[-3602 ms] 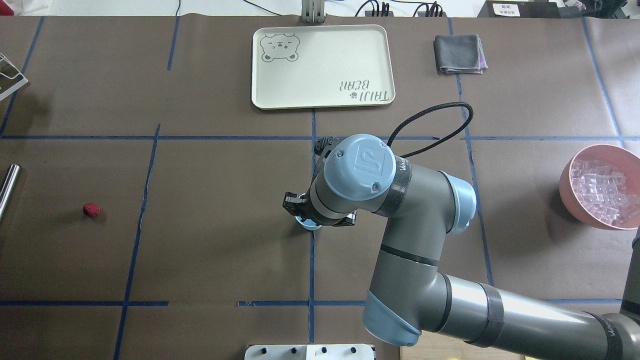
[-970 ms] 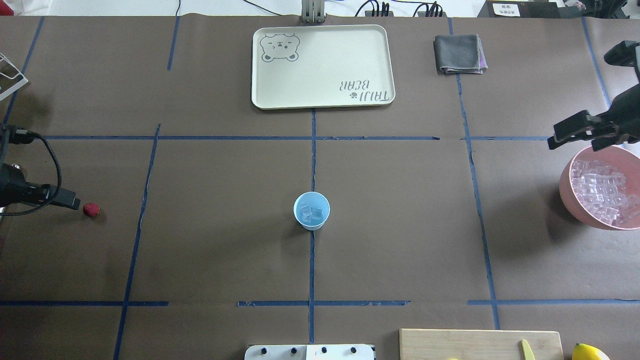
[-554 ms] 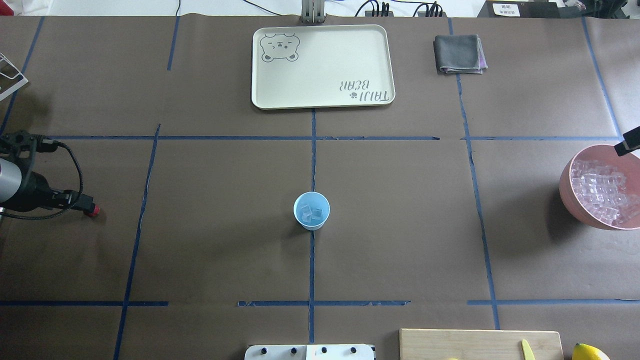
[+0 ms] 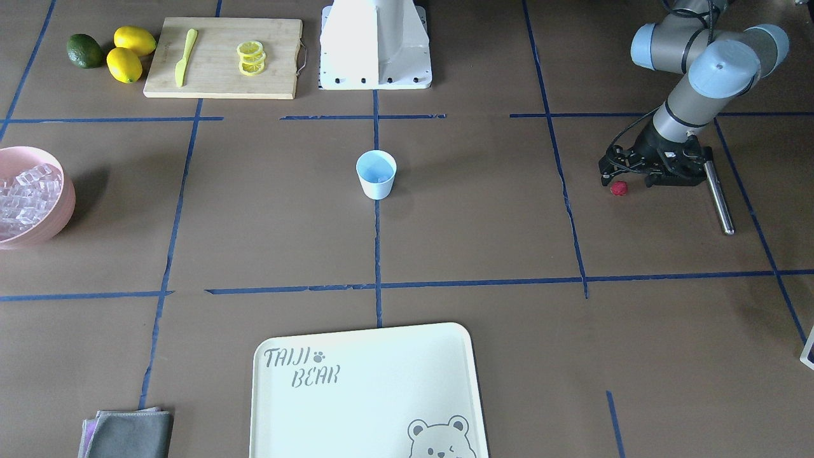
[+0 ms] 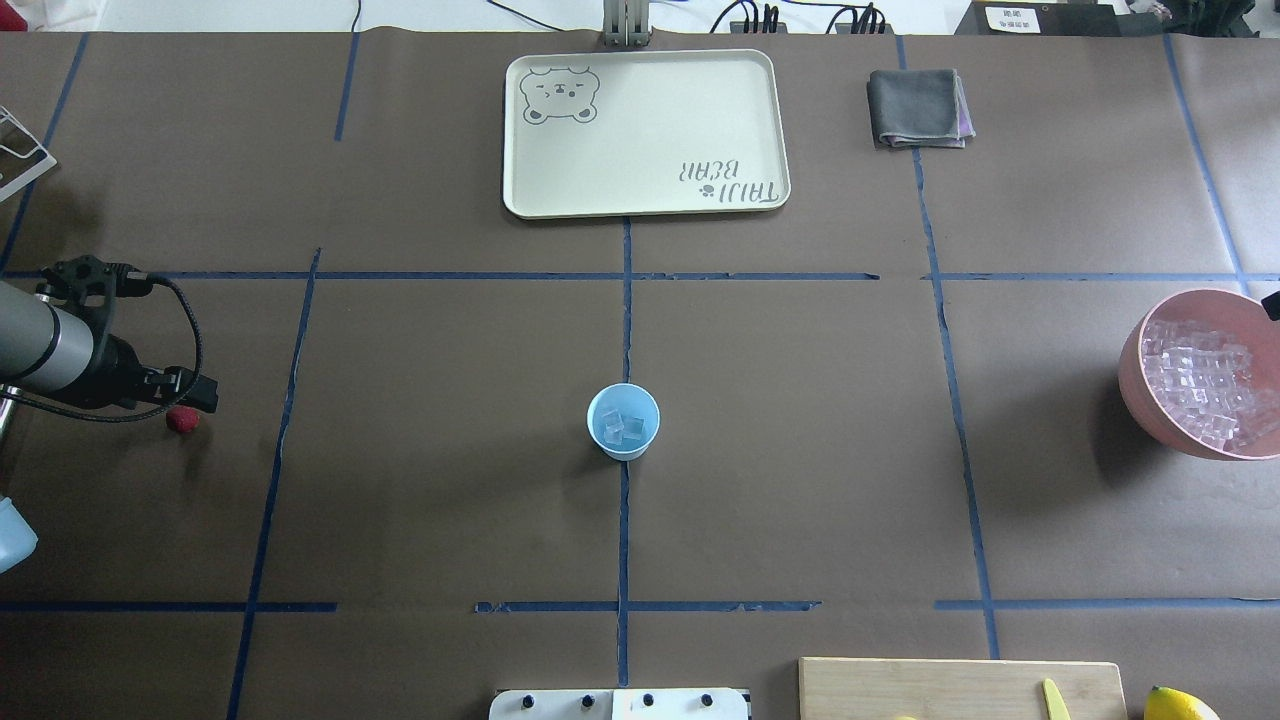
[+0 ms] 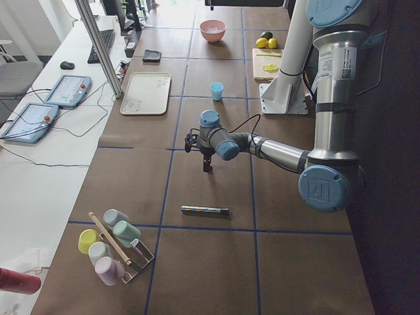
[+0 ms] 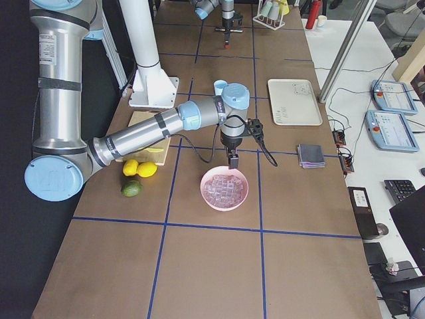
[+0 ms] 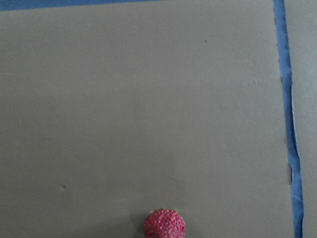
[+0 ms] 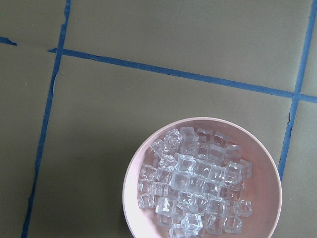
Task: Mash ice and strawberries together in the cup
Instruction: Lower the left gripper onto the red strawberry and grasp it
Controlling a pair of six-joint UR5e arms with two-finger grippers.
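The light-blue cup (image 5: 623, 422) stands at the table's middle with a few ice cubes (image 5: 622, 428) in it. It also shows in the front view (image 4: 376, 175). The small red strawberry (image 5: 182, 420) lies on the table at the far left. It sits at the bottom edge of the left wrist view (image 8: 165, 225). My left gripper (image 4: 620, 175) hangs just above the strawberry and looks open and empty. My right gripper (image 7: 232, 159) hovers over the far rim of the pink bowl (image 5: 1135, 375) of ice (image 9: 195, 183). I cannot tell whether it is open or shut.
A metal rod (image 4: 718, 197) lies beside the left gripper. A cream tray (image 5: 645, 130) and a grey cloth (image 5: 918, 107) lie at the far side. A cutting board (image 4: 222, 57) with lemon slices, lemons (image 4: 127, 54) and a lime stands near the base.
The right arm has left the cup, which now holds ice, and swung out to the pink bowl. The left arm has come in from the left over the strawberry.
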